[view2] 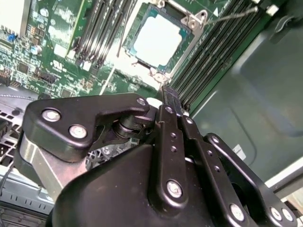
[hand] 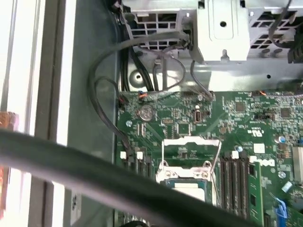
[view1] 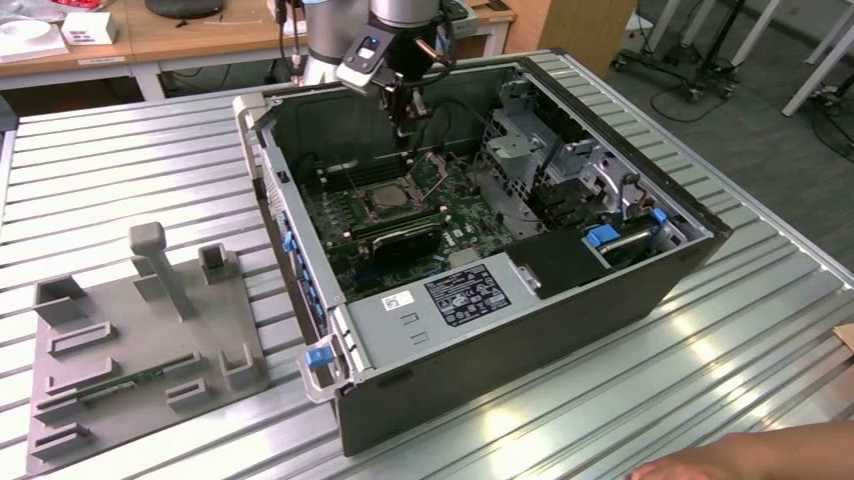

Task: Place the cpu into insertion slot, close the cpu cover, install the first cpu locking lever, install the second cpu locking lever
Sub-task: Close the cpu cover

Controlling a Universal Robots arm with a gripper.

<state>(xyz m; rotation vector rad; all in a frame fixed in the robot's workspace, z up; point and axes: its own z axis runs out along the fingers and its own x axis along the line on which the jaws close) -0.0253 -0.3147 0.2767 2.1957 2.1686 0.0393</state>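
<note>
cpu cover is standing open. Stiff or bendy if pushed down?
The cpu cover is a thin metal frame with a cut-out middle, so it is probably light and may twist under an off-centre push. It stands raised at one edge of the seated cpu, seemingly hinged, so it should swing rather than slide.

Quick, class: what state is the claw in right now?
Claw: closed, fingers pressed together, with nothing seen held between them.

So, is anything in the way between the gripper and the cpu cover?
Nothing visible is. The gripper, shut, hangs above the motherboard, close to the insertion slot. The cpu cover stands flipped up with open space around it, and the cpu already lies in the slot.
</note>
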